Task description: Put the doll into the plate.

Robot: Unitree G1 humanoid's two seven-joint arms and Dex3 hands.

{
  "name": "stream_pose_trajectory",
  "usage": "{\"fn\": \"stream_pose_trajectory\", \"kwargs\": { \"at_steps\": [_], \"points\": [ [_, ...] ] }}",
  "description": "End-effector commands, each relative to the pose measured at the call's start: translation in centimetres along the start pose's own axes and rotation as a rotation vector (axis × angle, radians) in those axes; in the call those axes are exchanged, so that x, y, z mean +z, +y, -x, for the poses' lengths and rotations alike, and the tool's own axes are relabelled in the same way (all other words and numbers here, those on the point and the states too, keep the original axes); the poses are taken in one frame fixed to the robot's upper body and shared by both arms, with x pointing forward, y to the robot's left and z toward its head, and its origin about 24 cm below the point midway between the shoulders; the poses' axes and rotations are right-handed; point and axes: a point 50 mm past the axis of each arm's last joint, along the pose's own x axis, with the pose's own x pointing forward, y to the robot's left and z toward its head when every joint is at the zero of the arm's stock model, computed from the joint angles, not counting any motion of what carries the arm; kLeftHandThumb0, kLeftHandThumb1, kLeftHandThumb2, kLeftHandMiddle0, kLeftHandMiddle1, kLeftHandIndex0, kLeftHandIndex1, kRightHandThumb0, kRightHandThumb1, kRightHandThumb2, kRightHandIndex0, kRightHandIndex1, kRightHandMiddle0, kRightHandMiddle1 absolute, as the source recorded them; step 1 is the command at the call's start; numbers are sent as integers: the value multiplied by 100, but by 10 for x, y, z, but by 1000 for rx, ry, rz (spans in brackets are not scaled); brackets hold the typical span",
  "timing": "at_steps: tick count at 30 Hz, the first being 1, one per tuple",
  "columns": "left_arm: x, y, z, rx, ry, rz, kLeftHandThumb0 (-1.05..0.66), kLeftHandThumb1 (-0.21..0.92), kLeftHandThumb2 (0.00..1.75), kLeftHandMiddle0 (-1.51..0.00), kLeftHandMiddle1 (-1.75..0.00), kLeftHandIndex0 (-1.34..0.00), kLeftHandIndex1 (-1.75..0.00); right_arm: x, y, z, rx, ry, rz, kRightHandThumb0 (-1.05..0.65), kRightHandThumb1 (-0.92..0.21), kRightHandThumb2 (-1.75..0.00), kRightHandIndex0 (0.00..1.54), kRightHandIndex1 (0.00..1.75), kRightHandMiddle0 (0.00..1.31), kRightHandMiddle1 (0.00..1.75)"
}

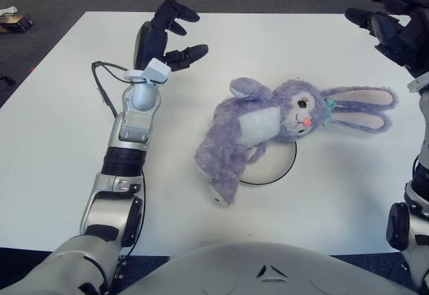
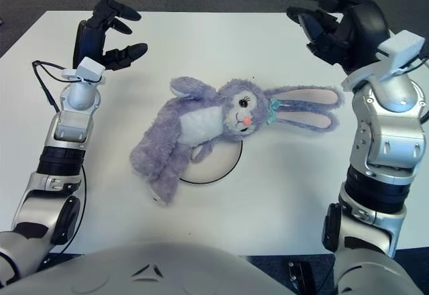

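A purple plush bunny doll (image 1: 261, 124) lies on its back across a small white plate (image 1: 271, 164), covering most of it; only the plate's near rim shows under its belly. Its long ears (image 1: 358, 107) stretch to the right. My right hand (image 2: 335, 20) hovers open above the table, up and to the right of the ears, holding nothing. My left hand (image 1: 167, 33) is raised open at the far left of the doll, well apart from it.
The white table (image 1: 322, 208) runs to a front edge near my body. Dark carpet surrounds it, with a small object (image 1: 13, 19) on the floor at the far left. A black cable (image 1: 100, 84) loops beside my left forearm.
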Motion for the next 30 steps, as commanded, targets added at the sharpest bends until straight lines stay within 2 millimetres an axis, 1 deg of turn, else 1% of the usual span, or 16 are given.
{"fn": "stream_pose_trajectory", "kwargs": {
  "at_steps": [1,3,6,10,14,21,25,30],
  "points": [
    [-6,4,2,23,29,18,-1,92,21,-52,-139,-46,-131,-10,-10,11,-25,25,-1,-47,-92,-44,70,4,55,6],
    [-7,4,2,23,30,20,-1,92,21,-52,-139,-46,-131,-11,-11,12,-23,23,0,-47,-92,-43,70,3,55,6],
    [-10,4,4,26,40,43,-1,92,22,-52,-139,-46,-130,-12,-6,19,-36,64,49,-47,-92,-43,68,2,54,6],
    [-12,5,5,27,43,48,-1,92,22,-52,-140,-46,-130,-15,0,25,-56,91,53,-47,-92,-42,67,1,54,6],
    [-16,3,8,27,50,47,-1,92,22,-52,-139,-46,-131,-33,16,37,-103,125,51,-46,-92,-41,67,1,55,6],
    [-17,2,9,27,48,47,-1,92,22,-52,-139,-46,-131,-44,27,50,-139,123,121,-45,-92,-40,68,1,57,7],
    [-18,2,11,25,46,51,-1,92,22,-52,-138,-45,-132,-47,39,55,-178,153,111,-45,-92,-39,68,1,58,7],
    [-20,0,14,18,51,66,-1,92,22,-53,-141,-45,-128,-53,45,57,-197,222,64,-45,-92,-37,66,0,58,8]
  ]
}}
